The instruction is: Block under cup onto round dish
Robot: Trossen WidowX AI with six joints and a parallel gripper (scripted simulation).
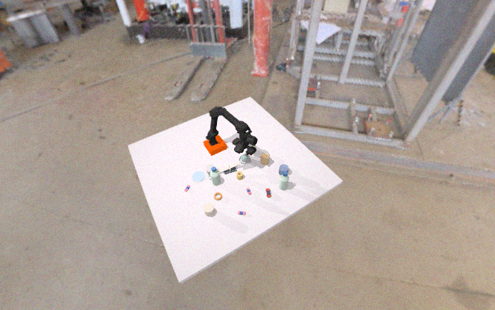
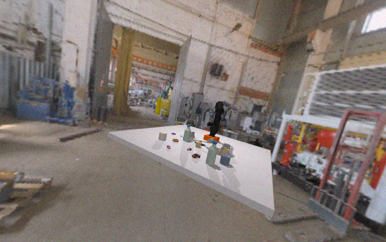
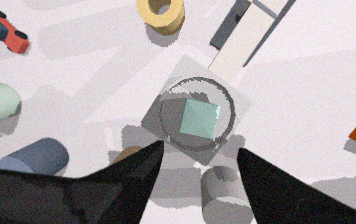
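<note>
The pale green block [image 3: 200,118] [image 1: 244,159] sits uncovered inside the dark ring on the square pan [image 3: 235,100] at one end of the balance [image 3: 232,52] [image 1: 224,171]. My gripper [image 3: 200,149] is open and empty above that pan, with its fingertips on either side of the pan's near edge in the wrist view. One grey cup [image 3: 226,200] is beside that pan, off the balance, below the fingers in the wrist view. The other cup [image 2: 192,134] is at the balance's far end, partly behind a bottle. The light blue round dish [image 1: 198,176] lies past that end.
Green bottles [image 1: 215,178] [image 1: 283,183] stand near the far end and near the blue cylinder [image 1: 283,170] [image 3: 42,157]. A tan cylinder [image 1: 265,159] [image 2: 224,150] stands beside the near pan. A yellow spool [image 1: 239,176] [image 3: 172,20], red car [image 1: 268,192] [image 3: 17,42] and beige cylinder [image 1: 209,209] are also out.
</note>
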